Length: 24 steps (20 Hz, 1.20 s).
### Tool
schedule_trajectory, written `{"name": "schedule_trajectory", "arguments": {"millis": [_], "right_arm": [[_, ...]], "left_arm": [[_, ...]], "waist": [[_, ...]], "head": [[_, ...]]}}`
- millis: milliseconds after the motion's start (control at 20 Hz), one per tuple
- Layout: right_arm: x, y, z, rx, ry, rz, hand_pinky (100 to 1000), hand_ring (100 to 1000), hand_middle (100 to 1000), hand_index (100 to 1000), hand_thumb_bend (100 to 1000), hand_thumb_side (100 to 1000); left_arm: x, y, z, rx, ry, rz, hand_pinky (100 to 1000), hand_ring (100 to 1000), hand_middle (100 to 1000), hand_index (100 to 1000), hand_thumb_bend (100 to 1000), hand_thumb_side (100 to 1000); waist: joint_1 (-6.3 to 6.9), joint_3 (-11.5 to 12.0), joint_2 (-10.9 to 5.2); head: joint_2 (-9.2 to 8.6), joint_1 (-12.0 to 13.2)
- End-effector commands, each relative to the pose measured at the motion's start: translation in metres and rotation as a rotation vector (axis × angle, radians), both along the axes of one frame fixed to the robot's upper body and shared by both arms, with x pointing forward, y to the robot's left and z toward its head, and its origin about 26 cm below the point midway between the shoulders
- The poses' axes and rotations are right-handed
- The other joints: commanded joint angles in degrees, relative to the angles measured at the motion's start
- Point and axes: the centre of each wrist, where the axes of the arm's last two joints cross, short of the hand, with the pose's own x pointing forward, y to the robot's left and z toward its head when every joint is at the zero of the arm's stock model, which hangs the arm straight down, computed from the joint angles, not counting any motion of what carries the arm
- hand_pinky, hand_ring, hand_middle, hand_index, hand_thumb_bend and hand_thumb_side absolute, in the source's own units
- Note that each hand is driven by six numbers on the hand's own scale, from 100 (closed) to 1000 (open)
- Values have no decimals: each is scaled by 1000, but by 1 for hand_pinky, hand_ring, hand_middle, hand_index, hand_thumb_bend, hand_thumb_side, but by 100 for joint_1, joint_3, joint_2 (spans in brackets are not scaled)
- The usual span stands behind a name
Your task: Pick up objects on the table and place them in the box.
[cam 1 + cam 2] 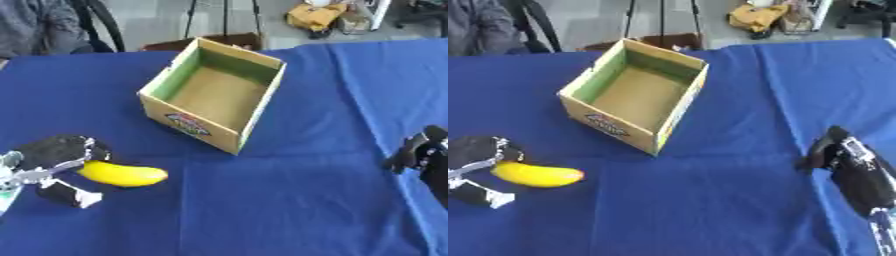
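One yellow banana [122, 174] on a blue-clothed table [289, 210], near the left edge, its left end hidden behind the left hand [54, 165]; left hand's fingers curled round that end of the banana, arm cut off by the edge; one open cardboard box [214, 95] beyond, apart from the banana, nothing visible inside; right hand [846, 162] low at the right, partly cut off, finger state impossible to tell.

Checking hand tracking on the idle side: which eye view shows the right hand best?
The right eye view. There the right hand shows with part of the forearm below it, mostly inside the frame over the blue tablecloth. The left eye view has it cut off at the right edge, so only part shows. Finger pose is unclear in both.
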Motion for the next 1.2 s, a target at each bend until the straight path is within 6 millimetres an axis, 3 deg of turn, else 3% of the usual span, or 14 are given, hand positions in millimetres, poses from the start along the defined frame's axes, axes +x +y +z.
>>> {"name": "schedule_trajectory", "arguments": {"millis": [50, 1200], "right_arm": [[1, -5, 10, -22, -25, 0, 516, 373, 312, 499, 100, 793], [1, -4, 9, -32, -19, 10, 517, 373, 312, 499, 100, 795]], "left_arm": [[-1, 9, 21, 27, -37, -2, 554, 537, 515, 744, 190, 406], [8, 4, 89, -3, -116, -122, 556, 535, 515, 745, 208, 303]], "waist": [[9, 2, -94], [51, -66, -112]], "head": [[-25, -22], [-62, 9]]}}
